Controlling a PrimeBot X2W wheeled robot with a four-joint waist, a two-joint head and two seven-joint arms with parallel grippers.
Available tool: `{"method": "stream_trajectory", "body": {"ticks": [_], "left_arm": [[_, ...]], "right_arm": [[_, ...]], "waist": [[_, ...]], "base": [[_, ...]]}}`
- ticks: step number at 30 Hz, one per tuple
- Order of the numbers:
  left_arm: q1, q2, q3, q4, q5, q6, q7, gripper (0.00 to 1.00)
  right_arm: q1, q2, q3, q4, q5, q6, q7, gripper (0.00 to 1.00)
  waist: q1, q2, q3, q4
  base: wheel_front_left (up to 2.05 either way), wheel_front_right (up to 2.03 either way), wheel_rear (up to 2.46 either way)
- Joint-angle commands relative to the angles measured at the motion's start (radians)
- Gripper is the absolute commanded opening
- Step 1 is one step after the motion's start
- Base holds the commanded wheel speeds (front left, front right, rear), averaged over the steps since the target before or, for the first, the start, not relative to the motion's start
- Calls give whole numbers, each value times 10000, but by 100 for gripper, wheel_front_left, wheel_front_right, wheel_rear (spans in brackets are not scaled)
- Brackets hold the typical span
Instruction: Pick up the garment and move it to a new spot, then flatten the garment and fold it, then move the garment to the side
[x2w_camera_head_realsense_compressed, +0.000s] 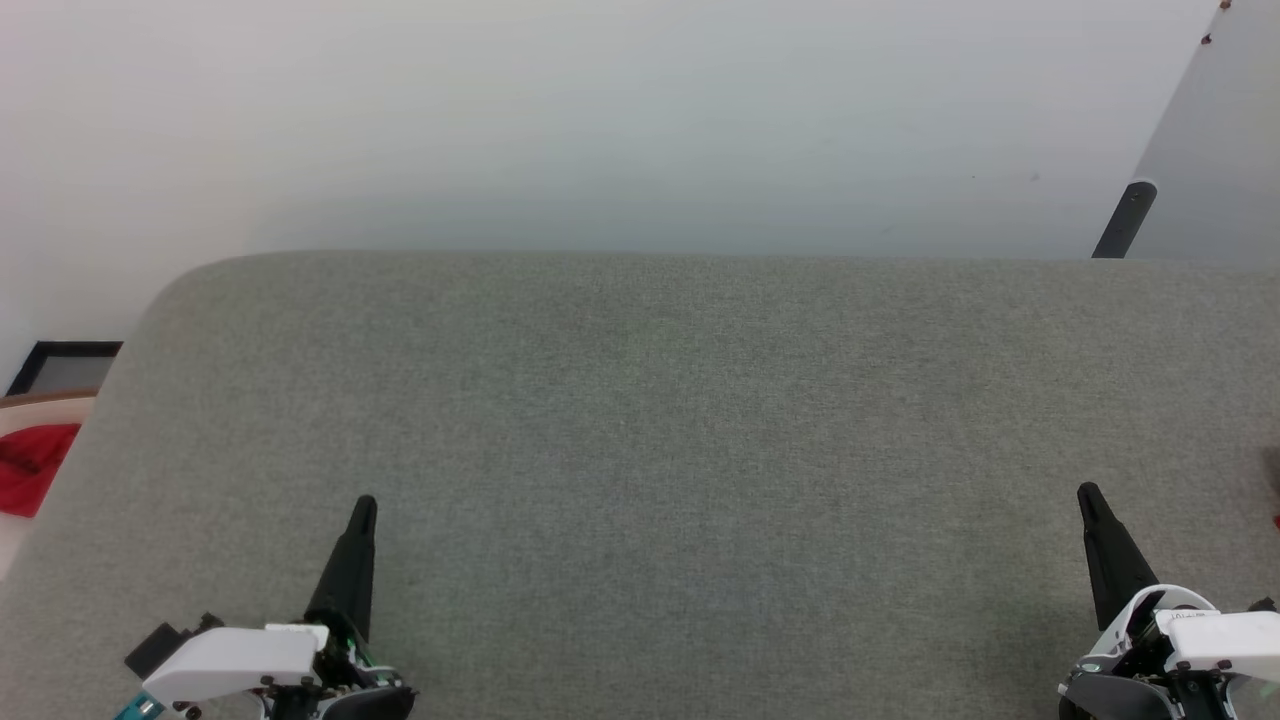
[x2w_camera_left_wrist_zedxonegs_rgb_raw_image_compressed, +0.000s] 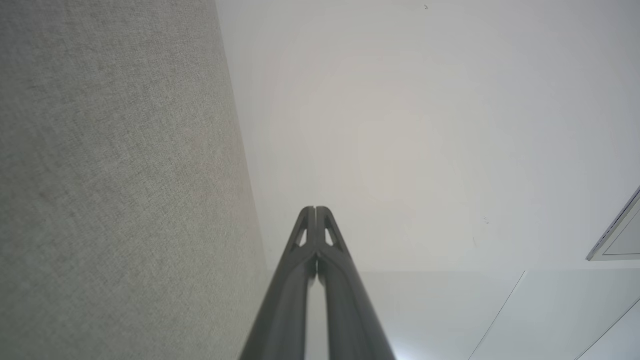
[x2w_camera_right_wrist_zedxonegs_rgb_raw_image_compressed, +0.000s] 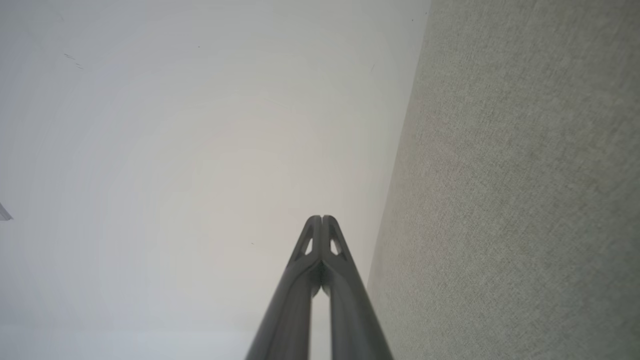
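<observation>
garment: probably the red heap just off the table's left edge; lettering too small to tell. judged light, soft and limp, best pinched at shoulders or hem. left gripper and right gripper hover over the near corners, fingers clenched on nothing.

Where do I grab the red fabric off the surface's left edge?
Probably pinch the red fabric at its crumpled upper fold, coming from above with the left end effector. It lies bunched beside the grey surface, largely cut off, so hems are unclear.
</observation>
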Motion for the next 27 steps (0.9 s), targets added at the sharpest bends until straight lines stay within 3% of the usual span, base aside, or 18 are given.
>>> {"method": "stream_trajectory", "body": {"ticks": [1,27], "left_arm": [[-101,-13,21,12,-29,-57,17,0],[-100,-13,17,11,-32,-57,14,0]], "right_arm": [[-29,32,3,2,36,-3,5,0],[-29,33,7,2,40,-3,1,0]], "waist": [[0,0,0,0],[0,0,0,0]], "base": [[0,0,0],[0,0,0]]}}
